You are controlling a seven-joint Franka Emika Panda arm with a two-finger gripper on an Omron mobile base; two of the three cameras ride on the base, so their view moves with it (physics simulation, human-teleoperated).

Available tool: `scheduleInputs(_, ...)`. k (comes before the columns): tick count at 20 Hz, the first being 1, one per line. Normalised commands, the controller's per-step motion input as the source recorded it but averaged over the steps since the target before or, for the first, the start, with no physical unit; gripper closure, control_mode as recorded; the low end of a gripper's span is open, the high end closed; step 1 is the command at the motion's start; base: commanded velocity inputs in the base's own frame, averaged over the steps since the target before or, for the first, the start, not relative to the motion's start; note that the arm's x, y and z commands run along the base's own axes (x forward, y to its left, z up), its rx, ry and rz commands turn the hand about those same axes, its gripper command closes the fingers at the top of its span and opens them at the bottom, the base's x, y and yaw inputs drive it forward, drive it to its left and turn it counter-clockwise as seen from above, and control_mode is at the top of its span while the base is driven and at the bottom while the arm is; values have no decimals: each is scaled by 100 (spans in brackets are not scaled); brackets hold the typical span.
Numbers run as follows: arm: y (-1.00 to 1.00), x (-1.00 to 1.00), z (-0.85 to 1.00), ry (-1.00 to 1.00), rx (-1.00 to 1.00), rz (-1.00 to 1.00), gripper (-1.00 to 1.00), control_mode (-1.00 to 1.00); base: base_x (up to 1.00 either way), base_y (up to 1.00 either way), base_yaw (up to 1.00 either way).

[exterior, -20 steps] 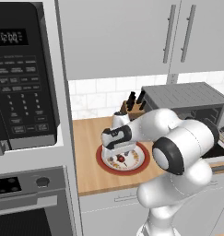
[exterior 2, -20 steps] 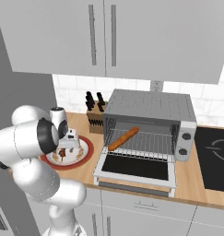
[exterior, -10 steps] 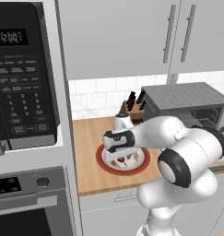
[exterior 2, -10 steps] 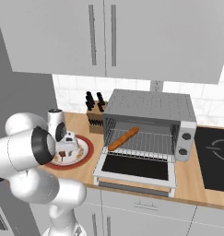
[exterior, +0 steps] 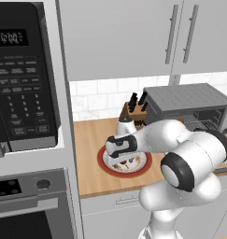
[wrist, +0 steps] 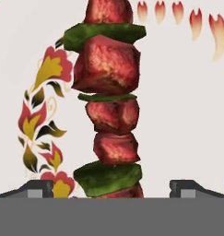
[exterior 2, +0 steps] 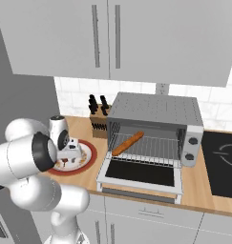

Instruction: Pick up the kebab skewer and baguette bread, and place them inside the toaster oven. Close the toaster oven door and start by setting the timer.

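Note:
The kebab skewer [wrist: 109, 106], red meat chunks with green pieces, lies on the red-rimmed floral plate [exterior: 105, 162] and runs straight up the hand view. My gripper [wrist: 112, 189] hangs just above it, open, one finger on each side of the skewer's near end and nothing gripped. Over the plate, the gripper [exterior: 124, 156] points down; from the right it sits at the plate's far side. The baguette bread [exterior 2: 128, 143] lies slanted on the wire rack inside the toaster oven [exterior 2: 155, 109]. The toaster oven door [exterior 2: 139, 172] is folded down flat, open.
A knife block [exterior 2: 97, 119] stands between plate and toaster oven at the back wall. The black microwave [exterior: 21, 79] and wall oven [exterior: 26, 205] flank the counter's left end. A dark cooktop [exterior 2: 222, 162] lies right of the toaster oven. Cabinets hang overhead.
The hand has come down a little closer to the plate and the elbow has swung lower and to the right. The jaws have stayed open.

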Motion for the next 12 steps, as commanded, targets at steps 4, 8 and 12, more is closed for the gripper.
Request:
scheduleInputs(4, 1, 16, -9, 0, 0, 0, -100, -100, 0, 0, 0)
scheduleInputs(8, 7, 0, -6, 0, 0, 0, -100, -100, 0, 0, 0)
scheduleInputs(12, 5, 0, -4, 0, 0, 0, 100, -100, 0, 0, 0)
